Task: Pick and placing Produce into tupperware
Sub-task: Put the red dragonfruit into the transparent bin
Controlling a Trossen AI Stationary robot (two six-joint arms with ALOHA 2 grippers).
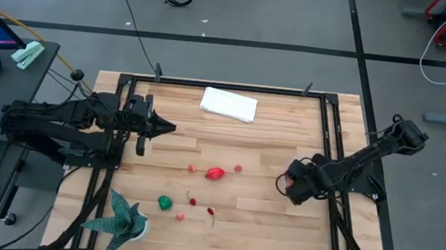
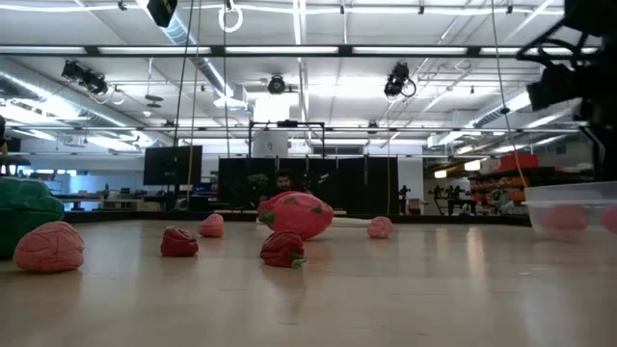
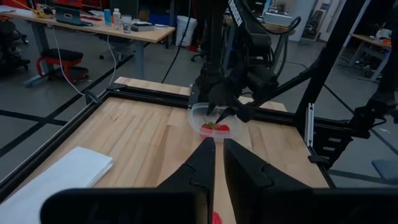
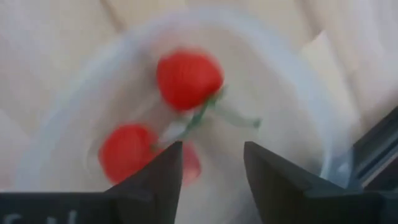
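Right end effector (image 4: 211, 171) is positioned directly over the tupperware (image 4: 298, 81) at the table's (image 1: 279, 229) right side; fingers are spread, nothing pinched. 2 red produce pieces (image 4: 188, 78) with a green stem are seen inside the container. In the high view the tupperware is hidden under the right arm; in the low view only its clear wall (image 2: 569, 207) shows at the right edge, cut off, with blurred pink shapes behind it.

Left end effector (image 1: 165, 126) is parked at the left of the table, fingers pressed nearly together, only a thin gap seen, nothing held.

Remaining produce is scattered mid-table: larger red piece (image 1: 216, 174), small pink bits beside it, green piece (image 1: 165, 203) nearer the left, small red bits near it. Shapes of the small bits are hard to make out from above.

White cloth (image 1: 228, 104) lies at the far side. Spiky teal plant (image 1: 122, 218) sits at the near left corner, out of sight in the low view.
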